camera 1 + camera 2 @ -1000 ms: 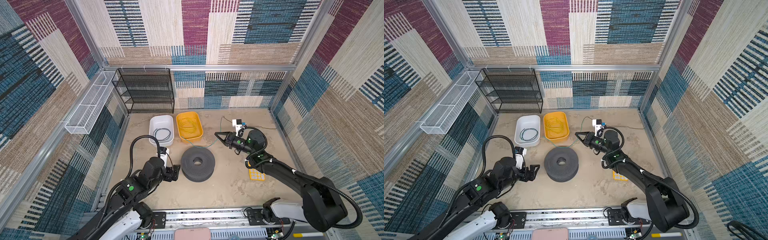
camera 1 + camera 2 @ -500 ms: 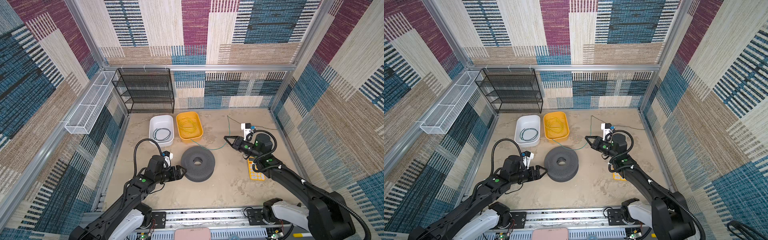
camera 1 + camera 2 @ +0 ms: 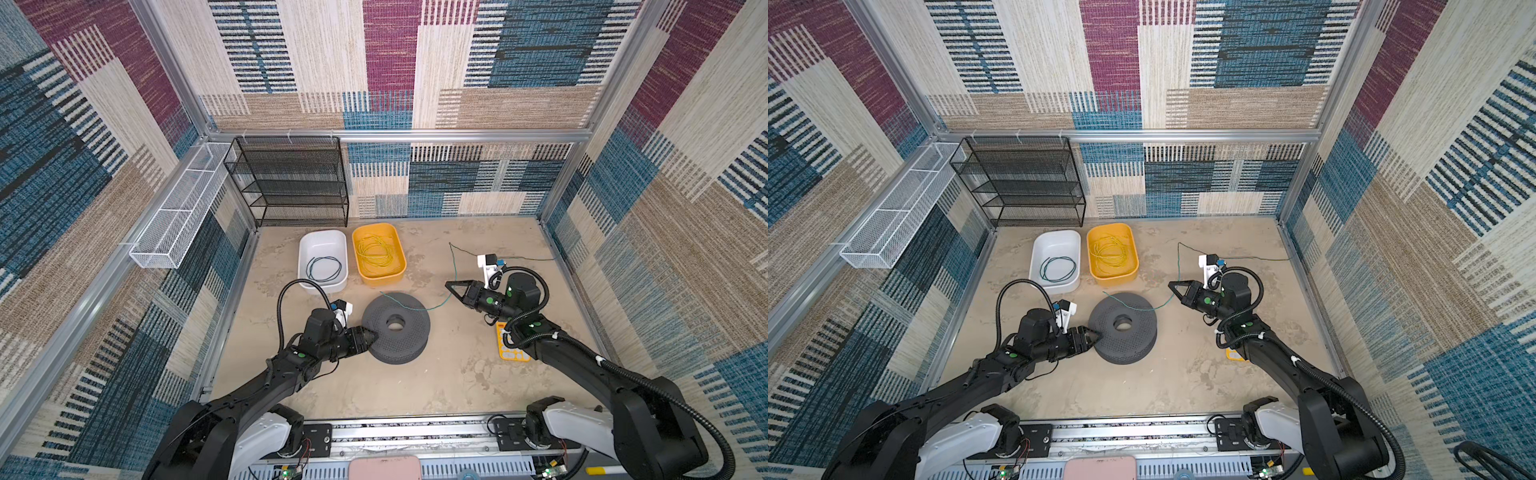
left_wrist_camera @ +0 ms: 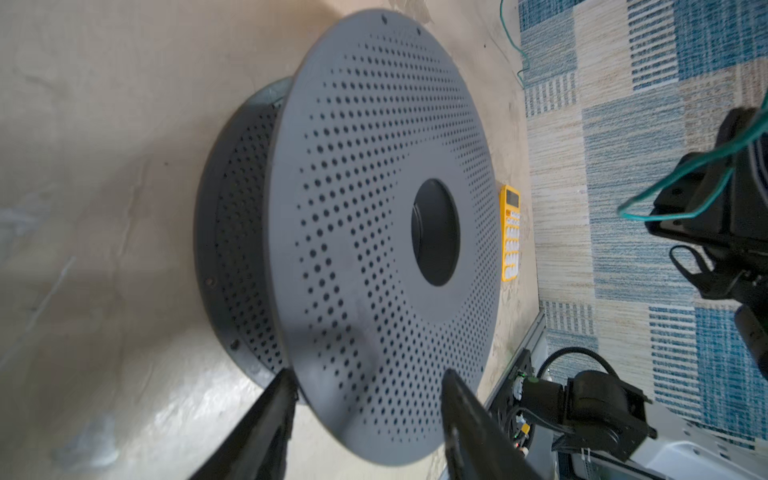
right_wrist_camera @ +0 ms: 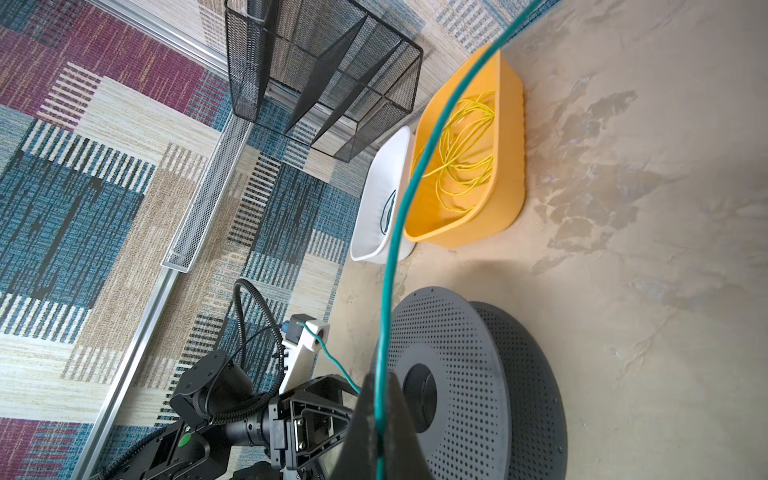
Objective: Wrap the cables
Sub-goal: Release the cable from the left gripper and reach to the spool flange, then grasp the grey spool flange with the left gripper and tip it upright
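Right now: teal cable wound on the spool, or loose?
Loose. The teal cable hangs in the air above the spool, runs through the shut right tool and trails across the table.

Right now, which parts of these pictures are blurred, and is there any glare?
Left wrist view: the left gripper is blurred, the perforated spool mostly sharp. Right wrist view: the right gripper is a dark, soft shape, the teal-green cable close to the lens. Both top views: even light, no glare.
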`<state>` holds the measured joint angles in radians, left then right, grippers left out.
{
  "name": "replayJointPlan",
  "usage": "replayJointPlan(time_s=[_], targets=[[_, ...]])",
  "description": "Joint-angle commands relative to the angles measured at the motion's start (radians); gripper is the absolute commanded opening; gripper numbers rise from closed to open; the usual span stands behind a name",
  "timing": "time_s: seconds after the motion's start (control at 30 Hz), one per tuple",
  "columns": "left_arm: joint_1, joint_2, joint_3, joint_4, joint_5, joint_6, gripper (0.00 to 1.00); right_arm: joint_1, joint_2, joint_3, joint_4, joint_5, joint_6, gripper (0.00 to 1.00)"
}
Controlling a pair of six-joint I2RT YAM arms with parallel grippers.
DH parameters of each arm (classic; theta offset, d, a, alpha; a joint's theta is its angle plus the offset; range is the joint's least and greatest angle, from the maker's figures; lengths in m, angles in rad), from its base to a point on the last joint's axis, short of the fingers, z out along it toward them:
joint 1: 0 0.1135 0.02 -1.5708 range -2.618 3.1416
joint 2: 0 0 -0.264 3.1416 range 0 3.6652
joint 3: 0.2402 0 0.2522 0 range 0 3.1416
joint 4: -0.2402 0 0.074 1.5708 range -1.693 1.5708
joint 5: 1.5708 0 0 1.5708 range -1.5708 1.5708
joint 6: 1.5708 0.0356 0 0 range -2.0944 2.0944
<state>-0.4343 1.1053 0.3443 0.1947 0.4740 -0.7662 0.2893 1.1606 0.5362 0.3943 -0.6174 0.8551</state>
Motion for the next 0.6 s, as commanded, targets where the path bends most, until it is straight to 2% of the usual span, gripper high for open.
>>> replayJointPlan(time_s=[0.0, 0.17, 0.27, 0.33, 0.43, 0.57], targets=[[0.001, 0.037, 0.018, 0.144, 0.001, -0.023, 0.47, -0.001, -0.012, 0.006, 0.006, 0.014, -0.016, 0.0], [0.002, 0.096, 0.03, 0.192, 0.007, -0.029, 0.35, -0.002, -0.025, 0.002, 0.002, 0.015, -0.016, 0.0], [0.003, 0.117, 0.022, 0.237, -0.004, -0.041, 0.34, -0.003, -0.026, 0.002, -0.003, 0.017, -0.019, 0.0], [0.002, 0.139, 0.02, 0.274, 0.004, -0.048, 0.38, -0.005, -0.024, 0.002, -0.002, 0.013, -0.019, 0.0], [0.003, 0.18, 0.008, 0.356, 0.038, -0.057, 0.52, -0.005, -0.025, 0.004, -0.002, 0.01, -0.021, 0.0], [0.003, 0.251, -0.023, 0.516, 0.072, -0.061, 0.55, -0.007, -0.025, 0.008, -0.006, 0.01, -0.025, 0.0]])
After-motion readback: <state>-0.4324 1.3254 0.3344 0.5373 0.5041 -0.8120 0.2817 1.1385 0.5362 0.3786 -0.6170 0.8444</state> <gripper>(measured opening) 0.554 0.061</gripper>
